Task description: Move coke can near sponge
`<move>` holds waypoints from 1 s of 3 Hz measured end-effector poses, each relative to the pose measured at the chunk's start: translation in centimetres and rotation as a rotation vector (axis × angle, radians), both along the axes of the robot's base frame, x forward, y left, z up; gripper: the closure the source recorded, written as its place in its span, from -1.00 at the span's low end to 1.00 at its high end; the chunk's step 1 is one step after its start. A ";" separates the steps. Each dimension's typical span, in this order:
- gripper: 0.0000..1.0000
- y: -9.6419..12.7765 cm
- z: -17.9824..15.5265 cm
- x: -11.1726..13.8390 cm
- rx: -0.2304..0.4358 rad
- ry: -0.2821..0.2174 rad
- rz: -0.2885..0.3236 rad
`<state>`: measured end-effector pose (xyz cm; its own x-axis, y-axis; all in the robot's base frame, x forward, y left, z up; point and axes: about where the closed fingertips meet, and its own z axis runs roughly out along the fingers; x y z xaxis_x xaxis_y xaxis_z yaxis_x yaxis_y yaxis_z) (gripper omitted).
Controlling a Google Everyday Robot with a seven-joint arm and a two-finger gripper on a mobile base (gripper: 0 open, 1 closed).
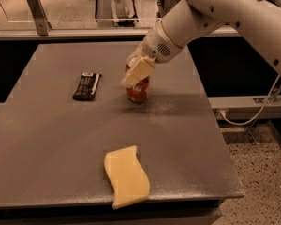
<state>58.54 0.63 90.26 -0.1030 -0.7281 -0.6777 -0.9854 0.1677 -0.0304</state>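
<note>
The red coke can stands upright near the middle of the grey table. My gripper is at the can's top, its cream-coloured pad in front of the can's upper half and hiding the lid. The pale-yellow sponge lies flat near the table's front edge, well in front of the can and slightly left of it.
A flat black wrapped bar lies left of the can. The table's right edge drops to a speckled floor with a white cable. A glass rail runs along the back.
</note>
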 end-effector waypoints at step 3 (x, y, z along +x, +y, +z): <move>1.00 -2.8 3.1 -3.8 0.036 -0.051 0.063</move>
<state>54.77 -2.20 93.34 -0.0225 -0.7073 -0.7065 -0.9914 0.1071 -0.0757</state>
